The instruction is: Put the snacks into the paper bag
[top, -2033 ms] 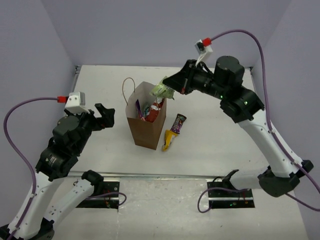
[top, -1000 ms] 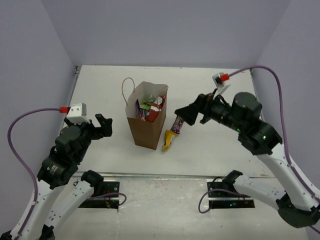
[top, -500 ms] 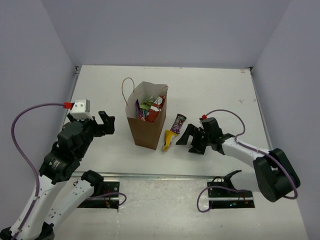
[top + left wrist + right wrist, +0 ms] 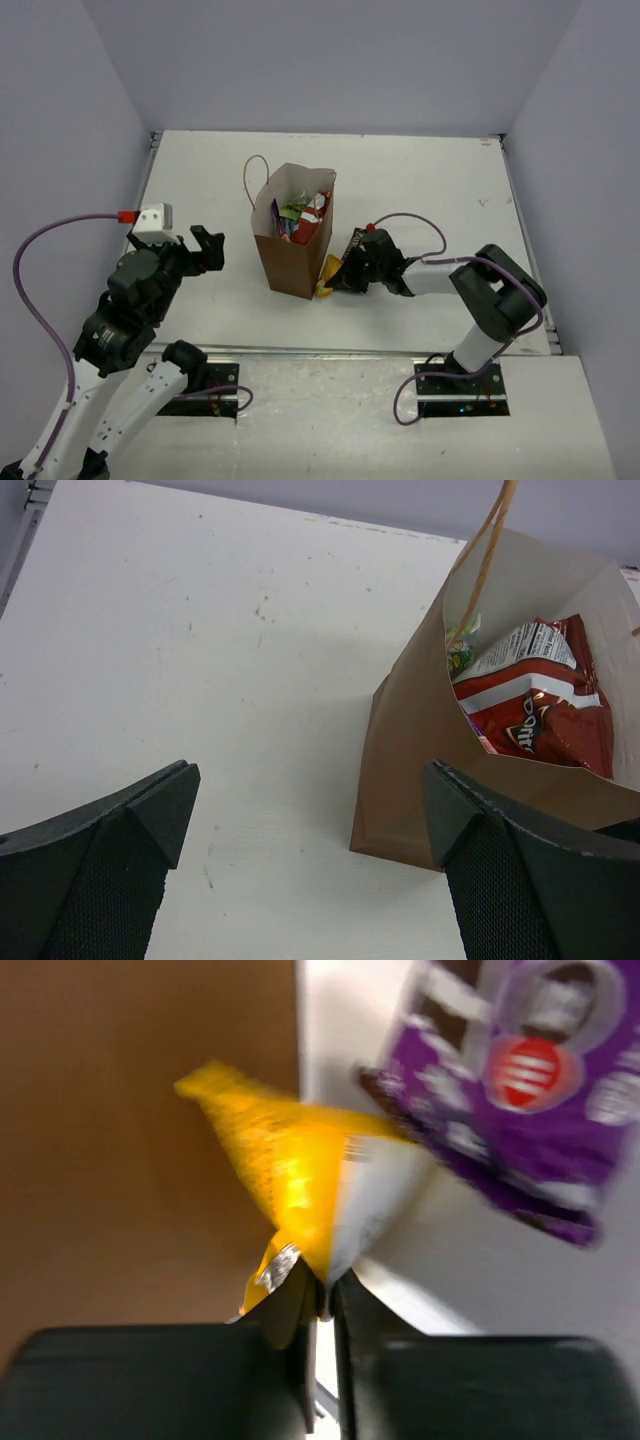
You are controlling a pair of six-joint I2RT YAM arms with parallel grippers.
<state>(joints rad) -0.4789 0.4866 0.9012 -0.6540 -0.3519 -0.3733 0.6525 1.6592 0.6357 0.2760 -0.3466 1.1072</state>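
The brown paper bag [image 4: 290,262] stands upright mid-table, holding a red chip bag [image 4: 310,222] and a green wrapper [image 4: 292,211]. Both also show in the left wrist view, the chip bag [image 4: 535,705] and the wrapper [image 4: 460,655]. A small yellow packet [image 4: 328,272] lies against the bag's right foot, with a dark purple bar [image 4: 357,240] just behind it. My right gripper [image 4: 342,277] is low on the table, shut on the yellow packet's [image 4: 290,1170] edge, with the bar [image 4: 510,1100] beyond it. My left gripper [image 4: 205,248] hangs open and empty left of the bag [image 4: 410,770].
The bag's thin loop handle [image 4: 256,178] sticks up at its back left. Lilac walls enclose the white table [image 4: 420,180] on three sides. The right arm's cable [image 4: 420,222] arcs over the table beside it.
My right arm let the green wrapper go into the bag, swung down to the table and closed on the yellow packet. The left arm barely shifted.
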